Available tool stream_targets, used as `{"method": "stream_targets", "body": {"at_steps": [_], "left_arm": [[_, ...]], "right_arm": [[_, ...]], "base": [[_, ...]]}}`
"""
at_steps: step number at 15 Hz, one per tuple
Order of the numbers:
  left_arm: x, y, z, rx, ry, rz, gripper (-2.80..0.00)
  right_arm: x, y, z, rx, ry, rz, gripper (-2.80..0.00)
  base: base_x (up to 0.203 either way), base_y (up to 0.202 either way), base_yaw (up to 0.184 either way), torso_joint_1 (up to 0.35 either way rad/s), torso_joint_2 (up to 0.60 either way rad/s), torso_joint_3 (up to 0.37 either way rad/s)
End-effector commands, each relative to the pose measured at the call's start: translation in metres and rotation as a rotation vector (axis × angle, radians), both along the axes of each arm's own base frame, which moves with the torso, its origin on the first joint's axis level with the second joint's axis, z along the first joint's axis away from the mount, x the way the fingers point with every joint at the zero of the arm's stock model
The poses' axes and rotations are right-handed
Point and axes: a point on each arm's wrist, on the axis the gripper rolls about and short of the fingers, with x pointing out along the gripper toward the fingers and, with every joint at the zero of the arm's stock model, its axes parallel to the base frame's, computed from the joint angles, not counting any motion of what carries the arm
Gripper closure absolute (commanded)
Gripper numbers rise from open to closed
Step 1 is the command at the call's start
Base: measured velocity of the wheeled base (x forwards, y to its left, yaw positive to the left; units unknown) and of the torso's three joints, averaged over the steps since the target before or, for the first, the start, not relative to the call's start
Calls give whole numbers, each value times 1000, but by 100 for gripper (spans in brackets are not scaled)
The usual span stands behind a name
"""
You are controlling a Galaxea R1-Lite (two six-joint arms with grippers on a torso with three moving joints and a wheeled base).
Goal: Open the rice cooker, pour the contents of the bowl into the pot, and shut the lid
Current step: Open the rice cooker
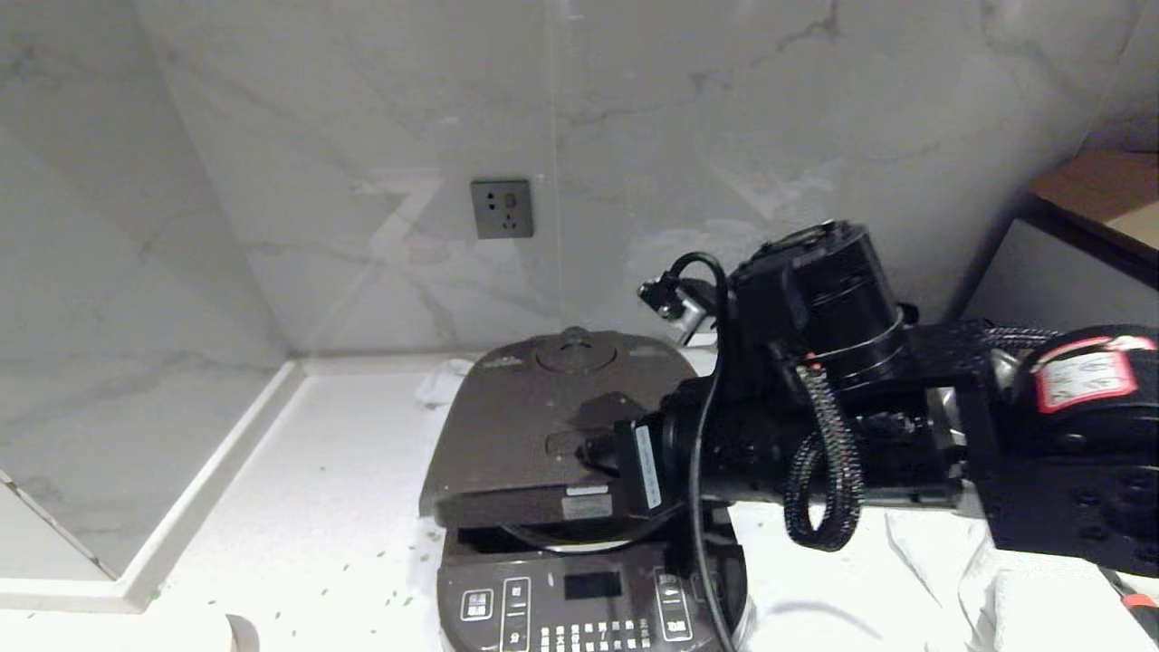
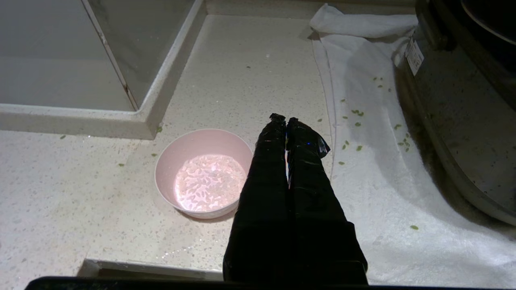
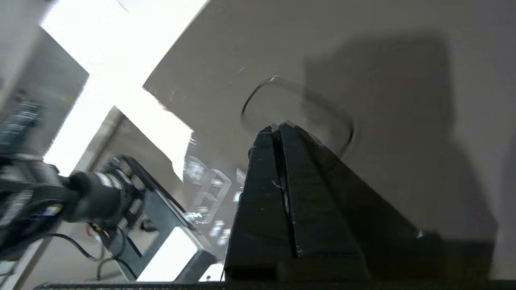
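Your right gripper (image 3: pixel 278 129) has its jaws pressed together, tips on the lid (image 1: pixel 543 426), gripping nothing.

You see its 2 fingers meet at the oblong button on the lid's top, and the lid sits tilted, its front edge raised off the cooker (image 1: pixel 589 598) with a pale rim showing in the gap. Your right arm reaches in level from the right, wrist turned toward the lid, cable looping below it. Your left gripper (image 2: pixel 287 121) is clenched too, empty, hanging low over the counter (image 2: pixel 80 193) and pointing ahead. The bowl (image 2: pixel 203 173) stands upright just beside it, grains inside, on the counter left of the towel (image 2: pixel 383 181) under the cooker.
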Motion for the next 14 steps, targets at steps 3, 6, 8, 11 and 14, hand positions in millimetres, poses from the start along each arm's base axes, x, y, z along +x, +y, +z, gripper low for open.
{"method": "stream_targets", "body": {"at_steps": [3, 6, 8, 11, 14], "left_arm": [[0, 0, 0, -1, -1, 0, 0], [0, 0, 0, 0, -1, 0, 0], [0, 0, 0, 0, 0, 0, 0], [0, 0, 0, 0, -2, 0, 0], [0, 0, 0, 0, 0, 0, 0]], "right_arm": [[-28, -29, 54, 101, -194, 62, 0], [-36, -38, 82, 224, -365, 84, 0], [-42, -45, 92, 240, -401, 96, 0], [-53, -56, 95, 232, -397, 96, 0], [-66, -74, 93, 201, -402, 35, 0]], "base": [[0, 0, 0, 0, 0, 0], [0, 0, 0, 0, 0, 0], [0, 0, 0, 0, 0, 0], [0, 0, 0, 0, 0, 0], [0, 0, 0, 0, 0, 0]]}}
